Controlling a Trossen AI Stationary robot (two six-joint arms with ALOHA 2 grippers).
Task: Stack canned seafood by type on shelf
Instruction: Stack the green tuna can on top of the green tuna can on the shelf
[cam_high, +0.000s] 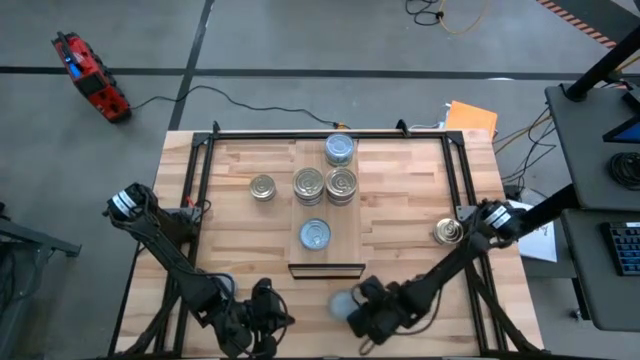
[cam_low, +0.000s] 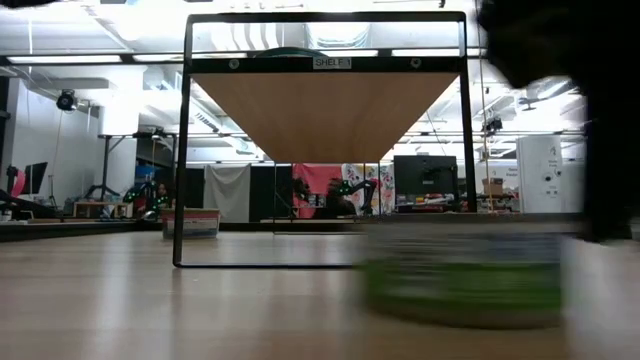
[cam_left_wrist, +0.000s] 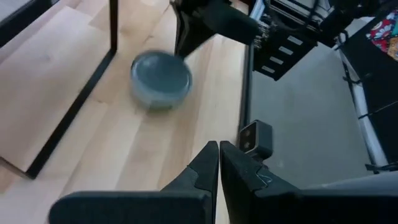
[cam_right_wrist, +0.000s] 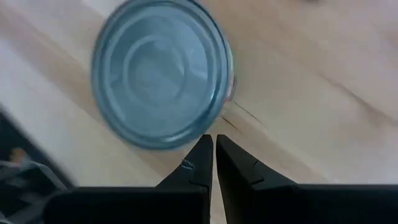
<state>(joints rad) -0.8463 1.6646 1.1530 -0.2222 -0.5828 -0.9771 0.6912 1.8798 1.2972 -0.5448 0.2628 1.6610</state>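
The shelf (cam_high: 300, 225) is a pale plank in the middle of the table with a dark front edge. Several tins stand on it: a blue-grey-topped one (cam_high: 339, 150) at the far end, two ringed silver ones (cam_high: 308, 185) (cam_high: 341, 185) side by side, and another blue-grey one (cam_high: 315, 235) nearer. Two silver tins rest on the table, one (cam_high: 263, 187) left of the shelf and one (cam_high: 448, 232) far right. One blurred blue-grey tin (cam_high: 343, 303) (cam_right_wrist: 160, 71) (cam_left_wrist: 160, 78) stands in front of the shelf. My right gripper (cam_high: 365, 308) (cam_right_wrist: 210, 140) is shut beside it. My left gripper (cam_high: 265, 312) (cam_left_wrist: 217, 146) is shut near the near edge. My right gripper's shut fingertips stand at the rim (cam_right_wrist: 205, 127) of the blue-grey-topped tin, on its side toward the table's right, coming steeply from above. The tin stands upright on the table. I cannot tell whether the tips truly touch it.
A black metal frame (cam_high: 205, 160) runs round the table, and the shelf's own frame stands close to the blurred tin. In the low view that tin (cam_low: 460, 275) shows a green label in front of the frame (cam_low: 183, 150). The near table edge lies just behind both grippers.
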